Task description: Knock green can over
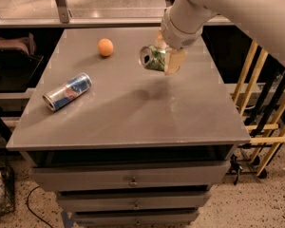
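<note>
Hand [165, 56] over table [133, 122] rear, pinching green can [152, 58]: tipped sideways, silver top facing left, mottled print, prob. clear of surface.

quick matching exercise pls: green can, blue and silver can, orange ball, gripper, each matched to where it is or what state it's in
Things:
1. green can
2. blue-and-silver can
3. orange ball
4. gripper

Places or states:
A. lying on its side on the left part of the table
B. tipped over sideways in the grip, silver top facing left
C. resting on the table near its back edge
D. shut on the green can, over the back right part of the table

Pairs: 1-B, 2-A, 3-C, 4-D
</note>
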{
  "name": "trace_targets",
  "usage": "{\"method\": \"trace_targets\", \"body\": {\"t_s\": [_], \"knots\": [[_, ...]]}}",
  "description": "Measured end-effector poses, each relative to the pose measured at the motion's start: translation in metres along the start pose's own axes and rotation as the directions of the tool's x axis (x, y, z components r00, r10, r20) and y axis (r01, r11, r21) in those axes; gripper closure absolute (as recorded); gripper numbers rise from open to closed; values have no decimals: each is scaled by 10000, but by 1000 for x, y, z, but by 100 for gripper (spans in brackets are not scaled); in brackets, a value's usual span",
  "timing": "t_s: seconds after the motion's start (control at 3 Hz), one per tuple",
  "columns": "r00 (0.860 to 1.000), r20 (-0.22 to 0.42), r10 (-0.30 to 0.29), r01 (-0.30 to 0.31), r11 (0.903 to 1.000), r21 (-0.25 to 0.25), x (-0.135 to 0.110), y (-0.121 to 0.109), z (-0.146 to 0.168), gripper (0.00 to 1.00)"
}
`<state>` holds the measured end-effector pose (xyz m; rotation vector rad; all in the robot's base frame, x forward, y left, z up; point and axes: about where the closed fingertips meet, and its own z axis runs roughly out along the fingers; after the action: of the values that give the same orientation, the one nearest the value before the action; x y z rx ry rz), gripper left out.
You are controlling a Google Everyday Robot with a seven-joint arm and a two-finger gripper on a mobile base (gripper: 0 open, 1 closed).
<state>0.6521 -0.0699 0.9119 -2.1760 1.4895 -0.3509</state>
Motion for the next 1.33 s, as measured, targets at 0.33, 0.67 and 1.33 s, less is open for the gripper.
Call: {"method": "trace_targets", "body": {"t_s": [0.33, 0.67, 1.33], "knots": [[9865, -742, -1460, 1384, 9854, -991, -4, 12, 9, 100], [9644, -974, -2457, 2250, 9565, -1855, -9, 22, 19, 100], [9432, -564, -3274, 2976, 9080, -2950, -22, 37, 33, 100]]}}
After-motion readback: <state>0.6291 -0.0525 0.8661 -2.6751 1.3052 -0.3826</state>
